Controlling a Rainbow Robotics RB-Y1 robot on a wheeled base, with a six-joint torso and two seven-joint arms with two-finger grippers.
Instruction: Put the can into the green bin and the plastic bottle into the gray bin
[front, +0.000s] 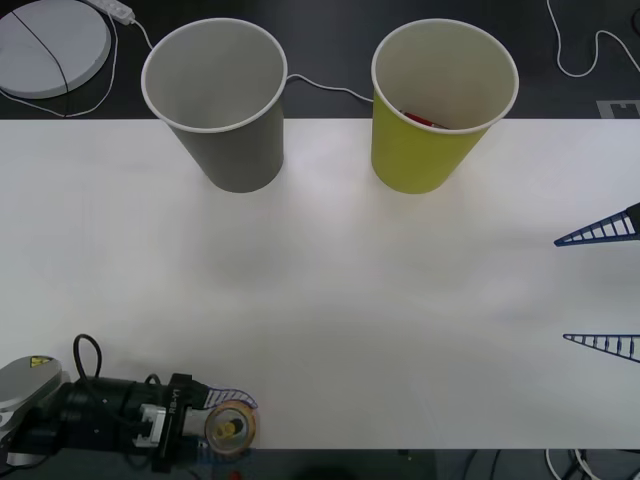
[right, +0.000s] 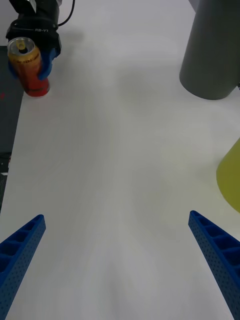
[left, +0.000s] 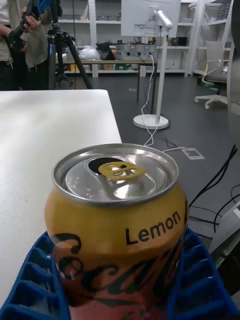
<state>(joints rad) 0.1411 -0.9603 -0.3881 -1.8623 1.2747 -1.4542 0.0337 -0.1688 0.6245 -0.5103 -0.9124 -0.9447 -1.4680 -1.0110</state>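
Left gripper (front: 228, 428) at near counter (front: 330, 300) edge, jaws clamped on upright can (front: 230, 427), right gripper (front: 600, 290) wide open at right, gray bin (front: 222, 110) and green bin (front: 435, 110) standing far back.

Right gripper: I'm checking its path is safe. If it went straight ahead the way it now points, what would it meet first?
Probably nothing: the right gripper points across bare table. Far ahead to one side, the left gripper holds the can.

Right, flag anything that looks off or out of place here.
One oddity: something red already lies inside the green bin; I cannot tell what it is. Otherwise the gray bin stands upright too, the left gripper holds the can upright at the table's near edge, and the right gripper waits open.
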